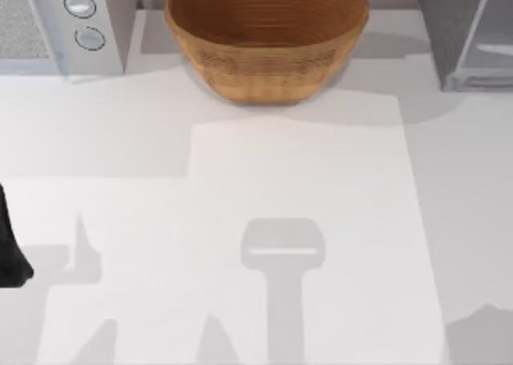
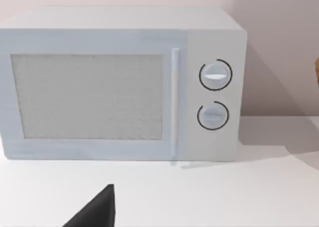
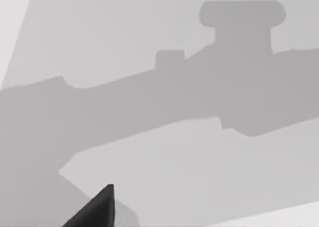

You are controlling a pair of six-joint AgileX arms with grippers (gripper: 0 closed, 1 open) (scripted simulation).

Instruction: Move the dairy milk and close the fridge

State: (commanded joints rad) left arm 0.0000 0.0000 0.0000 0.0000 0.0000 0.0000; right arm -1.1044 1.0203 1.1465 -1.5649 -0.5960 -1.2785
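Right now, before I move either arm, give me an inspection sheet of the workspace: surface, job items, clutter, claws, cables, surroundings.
Surface: white table, with arm shadows across it.
Job's things: fridge at the far right corner; I cannot tell whether its door is shut.
Clutter: wicker bowl at far centre; microwave at the far left corner, door shut.
Claws: left claw is low and faces the microwave front, with the left arm at the table's left edge; right claw is above the shadowed table.
Cables: nothing seen.
Surroundings: plain pale wall behind the microwave.
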